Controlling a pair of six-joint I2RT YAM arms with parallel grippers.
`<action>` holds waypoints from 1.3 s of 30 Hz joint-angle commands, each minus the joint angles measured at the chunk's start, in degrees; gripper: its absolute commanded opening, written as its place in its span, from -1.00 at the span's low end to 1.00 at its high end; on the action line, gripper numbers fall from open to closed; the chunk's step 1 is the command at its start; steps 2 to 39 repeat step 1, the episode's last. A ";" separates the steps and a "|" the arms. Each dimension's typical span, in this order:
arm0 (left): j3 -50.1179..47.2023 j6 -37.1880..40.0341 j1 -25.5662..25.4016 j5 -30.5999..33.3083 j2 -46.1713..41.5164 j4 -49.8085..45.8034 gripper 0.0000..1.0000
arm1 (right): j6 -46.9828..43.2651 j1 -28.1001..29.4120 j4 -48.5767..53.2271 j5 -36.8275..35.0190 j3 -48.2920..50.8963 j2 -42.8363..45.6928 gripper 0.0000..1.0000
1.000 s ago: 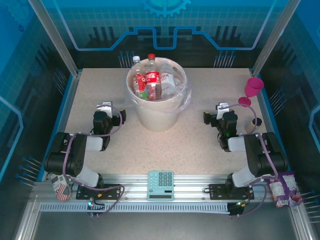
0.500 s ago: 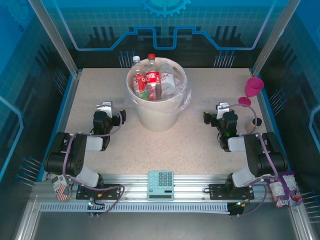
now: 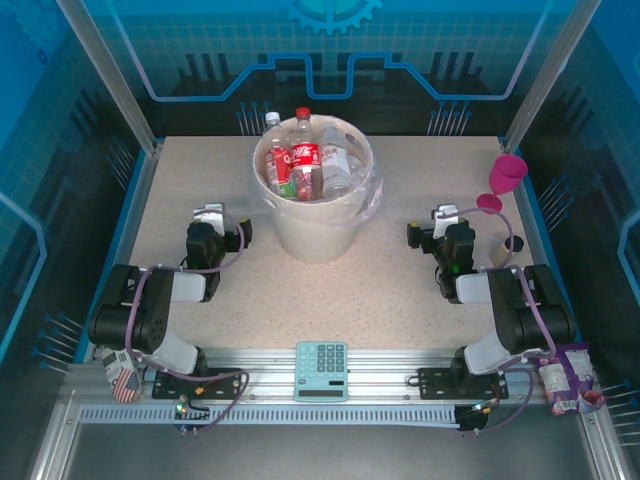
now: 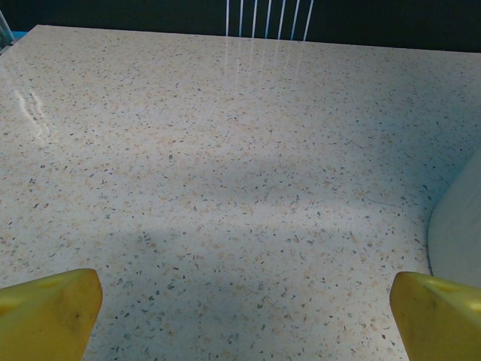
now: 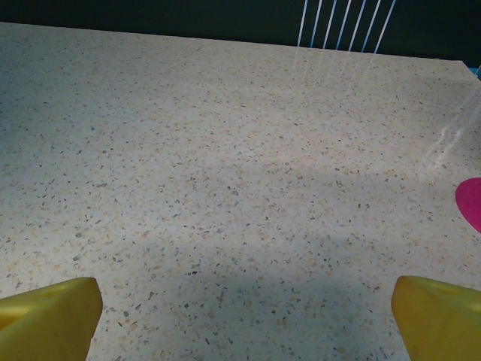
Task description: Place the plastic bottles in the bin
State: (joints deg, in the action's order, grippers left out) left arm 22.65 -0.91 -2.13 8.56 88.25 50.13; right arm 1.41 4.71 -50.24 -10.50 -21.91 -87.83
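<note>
The cream-white bin [image 3: 313, 228] stands at the back middle of the table, lined with a clear bag. Several plastic bottles [image 3: 305, 155] with red labels and caps stand packed inside it, some poking above the rim. My left gripper [image 3: 212, 220] rests low to the bin's left, open, its yellow fingertips [image 4: 49, 312] spread wide over bare table. The bin's wall [image 4: 458, 226] curves in at the right edge of the left wrist view. My right gripper [image 3: 440, 222] rests to the bin's right, open as well, yellow fingertips [image 5: 443, 316] apart with nothing between them.
A pink plastic goblet [image 3: 503, 180] stands at the right edge of the table, its foot [image 5: 470, 203] showing in the right wrist view. A teal calculator [image 3: 322, 369] sits on the front rail. A small packet [image 3: 565, 385] lies at the front right corner.
</note>
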 commanded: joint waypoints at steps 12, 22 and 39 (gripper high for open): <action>-0.82 0.92 0.62 0.22 0.55 2.70 0.98 | -0.77 0.13 -2.55 -1.30 0.00 -0.50 0.99; -0.82 0.92 0.62 0.22 0.55 2.70 0.98 | -0.77 0.13 -2.55 -1.30 0.00 -0.50 0.99; -0.82 0.92 0.62 0.22 0.55 2.70 0.98 | -0.77 0.13 -2.55 -1.30 0.00 -0.50 0.99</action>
